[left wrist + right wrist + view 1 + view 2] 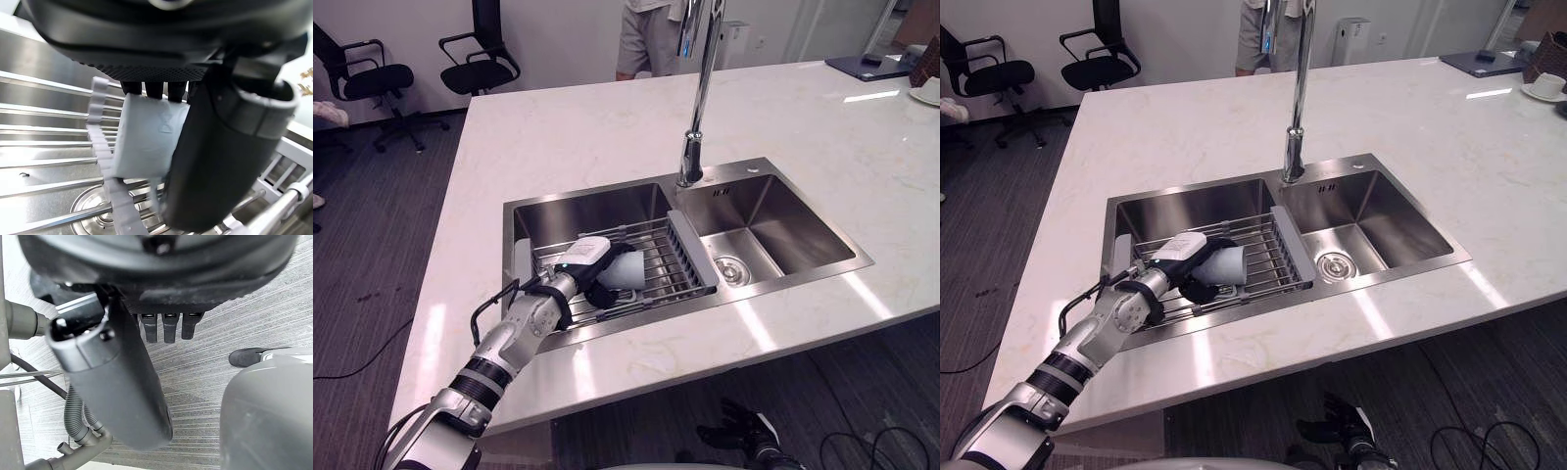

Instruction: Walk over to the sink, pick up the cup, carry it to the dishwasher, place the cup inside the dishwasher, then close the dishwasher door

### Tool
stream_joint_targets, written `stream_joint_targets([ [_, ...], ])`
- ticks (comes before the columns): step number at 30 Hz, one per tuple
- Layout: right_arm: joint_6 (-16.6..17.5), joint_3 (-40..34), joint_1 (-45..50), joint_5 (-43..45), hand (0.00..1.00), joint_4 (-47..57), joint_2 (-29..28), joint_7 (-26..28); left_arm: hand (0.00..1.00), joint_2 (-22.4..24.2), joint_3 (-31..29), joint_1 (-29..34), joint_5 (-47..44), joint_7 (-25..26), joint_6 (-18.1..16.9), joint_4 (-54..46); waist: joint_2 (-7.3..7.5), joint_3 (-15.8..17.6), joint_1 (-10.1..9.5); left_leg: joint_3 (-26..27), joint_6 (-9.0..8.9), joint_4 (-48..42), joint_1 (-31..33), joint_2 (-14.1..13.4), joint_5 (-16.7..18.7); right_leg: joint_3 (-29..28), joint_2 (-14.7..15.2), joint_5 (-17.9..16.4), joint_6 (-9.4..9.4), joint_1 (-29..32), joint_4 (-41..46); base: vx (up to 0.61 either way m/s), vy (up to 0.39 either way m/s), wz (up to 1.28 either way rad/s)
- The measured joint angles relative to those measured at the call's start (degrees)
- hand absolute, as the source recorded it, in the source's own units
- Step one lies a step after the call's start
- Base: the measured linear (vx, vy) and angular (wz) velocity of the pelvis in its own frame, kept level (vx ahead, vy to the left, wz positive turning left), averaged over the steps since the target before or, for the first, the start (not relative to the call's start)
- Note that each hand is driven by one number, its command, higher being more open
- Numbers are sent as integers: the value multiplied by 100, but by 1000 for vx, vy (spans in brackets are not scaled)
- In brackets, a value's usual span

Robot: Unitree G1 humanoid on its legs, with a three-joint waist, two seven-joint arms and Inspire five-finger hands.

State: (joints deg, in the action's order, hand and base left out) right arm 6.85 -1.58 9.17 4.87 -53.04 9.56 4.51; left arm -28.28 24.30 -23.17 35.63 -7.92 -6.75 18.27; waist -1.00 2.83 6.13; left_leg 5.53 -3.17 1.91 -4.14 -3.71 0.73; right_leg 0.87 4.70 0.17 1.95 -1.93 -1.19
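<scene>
I count 2 cups (628,269), 1 wire rack (661,245), 1 sink (773,211) w/ 2 basins, 1 faucet (700,98); one cup lies on its side on rack over left basin; room above rack is open, faucet stands at far rim; left hand (585,259) reaches in over near rim, fingers & thumb open round cup; right hand (744,431) hangs below counter (568,137) edge, fingers relaxed, holding nothing.

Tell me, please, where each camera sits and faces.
Left eye view: head camera, looking down at the stainless-steel double sink; left hand in it, right hand hanging low.
Right eye view: same, slightly offset.
Left wrist view: along the open fingers round the white cup.
Right wrist view: past its hand, down at grey carpeted floor.
Shared: cup, in eyes and left wrist.
</scene>
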Motion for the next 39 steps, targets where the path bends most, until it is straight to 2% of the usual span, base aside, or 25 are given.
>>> stream_joint_targets([
  [4, -1, 80, -23, 0, 90, 0, 42, 4, 30, -141, 7, -36, -434, -112, 52, 43, -17, 11, 89, -1, 0, 0, 0, 1, 0, 6, 0, 19, -4, -15, -36, 0, 0, 0],
  [13, -20, 73, -4, 4, 90, -57, 52, 2, 30, -204, 4, -34, -958, -104, 106, -45, -63, 45, 93, -36, 1, 0, -19, 1, -1, 47, 2, 46, -7, -89, -90, -1, -1, 0],
  [19, -20, 69, -3, 4, 90, -49, 50, -25, 30, -109, -128, 129, -1255, 144, 97, -681, -62, 48, 65, -41, 1, 0, -30, 1, -2, 53, 5, 44, -6, -104, -84, 0, 0, 0],
  [25, -20, -40, 48, 9, 90, 96, 5, -59, 30, 476, -451, 462, -1683, 456, 74, -1627, -63, 57, -58, -41, 4, -7, -65, -2, 1, 15, 12, -38, 28, -98, 65, 0, 0, 0],
  [31, -16, -60, 60, 17, 90, 362, -45, -64, 30, 1024, -888, 897, -2129, 757, -10, -2572, -59, 59, -82, -28, 15, -17, -148, -4, 18, -17, 16, -213, 26, -37, 374, 0, 0, 0],
  [39, -6, -95, 291, 53, 90, 721, -166, -81, 30, 1818, -1356, 2029, -3309, 1164, -213, -3609, -59, 58, -274, 8, 12, -67, -196, -13, 53, -66, 12, -304, 39, 0, 569, -2, -1, 0],
])
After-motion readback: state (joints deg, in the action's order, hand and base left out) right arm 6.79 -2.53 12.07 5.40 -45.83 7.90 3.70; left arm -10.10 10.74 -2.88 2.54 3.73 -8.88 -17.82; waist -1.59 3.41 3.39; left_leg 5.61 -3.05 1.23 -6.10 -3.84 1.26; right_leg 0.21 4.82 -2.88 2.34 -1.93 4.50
